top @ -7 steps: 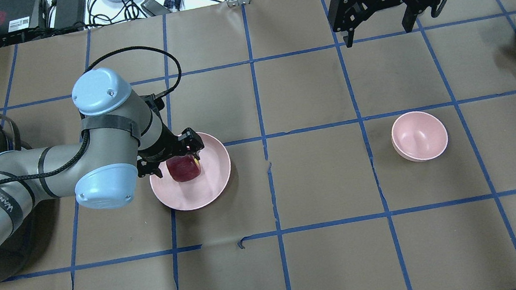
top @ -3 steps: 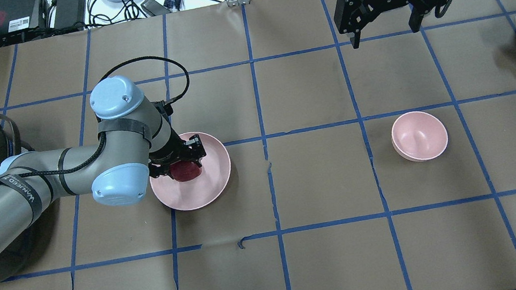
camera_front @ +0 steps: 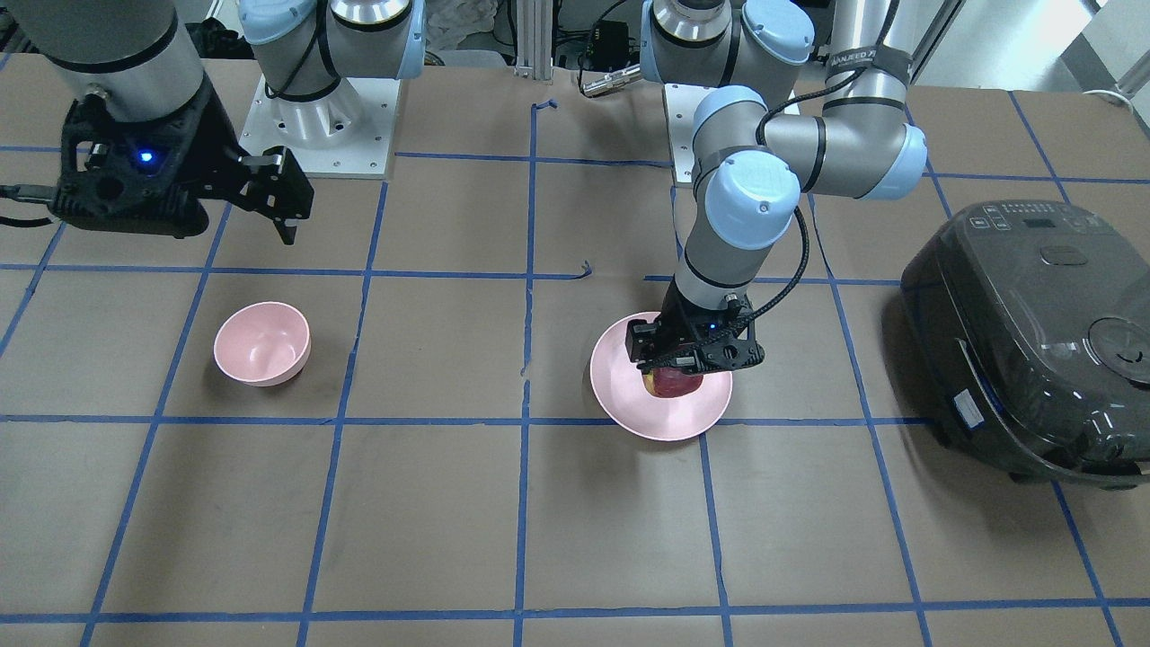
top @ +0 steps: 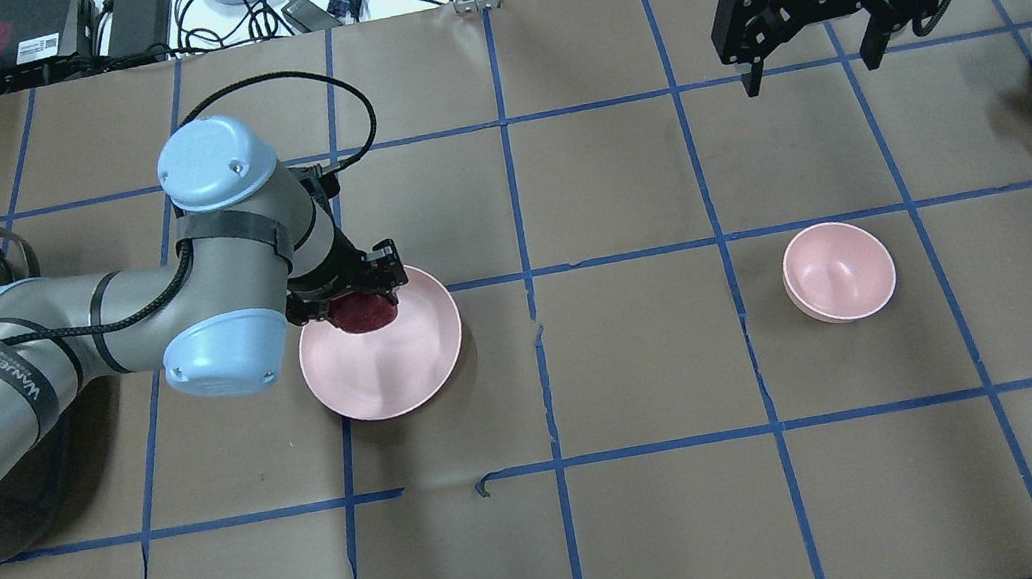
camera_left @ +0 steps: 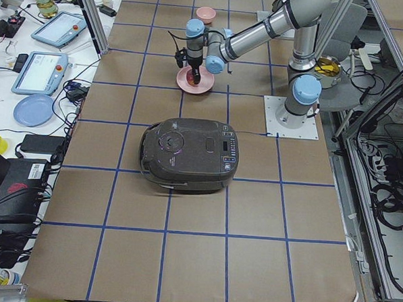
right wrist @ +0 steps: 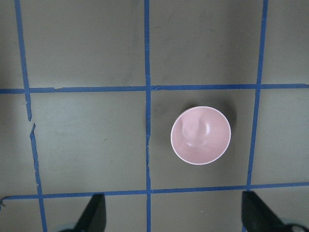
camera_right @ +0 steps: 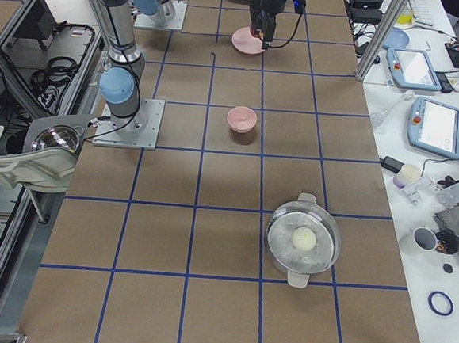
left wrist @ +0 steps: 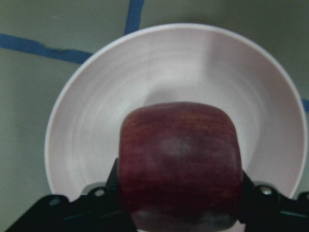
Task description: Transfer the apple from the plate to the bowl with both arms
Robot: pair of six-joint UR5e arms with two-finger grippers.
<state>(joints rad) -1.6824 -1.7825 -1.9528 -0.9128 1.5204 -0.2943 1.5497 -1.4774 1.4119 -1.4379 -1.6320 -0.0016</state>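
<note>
Left hand [top: 356, 302] clamped on apple [top: 366, 317] over plate [top: 415, 364], right hand [top: 811, 76] spread wide, raised above bowl [top: 838, 269]

I note a matt, smooth pink plate [top: 406, 366] and bowl [top: 839, 271], a dull sheen on the apple [left wrist: 179, 164], a matt brown paper cover [top: 671, 530], and a glossy dark plastic cooker [camera_front: 1033, 332].

Dark cooker [camera_left: 188, 155] near plate [camera_left: 190, 89]

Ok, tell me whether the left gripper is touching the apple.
Touching. The left wrist view shows the apple sitting between the left gripper's black fingers, both flanks pressed against them with no gap.
</note>
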